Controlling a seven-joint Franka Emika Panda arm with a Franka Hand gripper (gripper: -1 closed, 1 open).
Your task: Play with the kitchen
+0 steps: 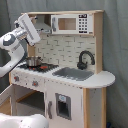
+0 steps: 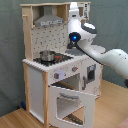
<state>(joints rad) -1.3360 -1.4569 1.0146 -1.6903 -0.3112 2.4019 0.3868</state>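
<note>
The kitchen (image 1: 95, 80) is a tall white and light-wood toy unit, seen in both exterior views. It has a grey range hood (image 2: 50, 20), a microwave (image 1: 70, 23), a black faucet (image 1: 86, 59) and a grey sink (image 1: 75, 73). A metal pot (image 2: 47, 55) sits on the stovetop (image 1: 42, 67). The oven door (image 2: 70, 100) hangs open, folded down. My gripper (image 2: 74, 7) points upward in front of the kitchen's upper part, beside the hood, above the stovetop. In the first exterior view my gripper (image 1: 22, 20) is at the kitchen's top left corner. It holds nothing that I can see.
A grey curtain (image 2: 10, 50) hangs behind the kitchen, which stands on a wooden floor (image 2: 20, 117). My white arm (image 2: 107, 55) reaches in from the second exterior view's right. A small lower door with a dispenser (image 1: 62, 106) is closed.
</note>
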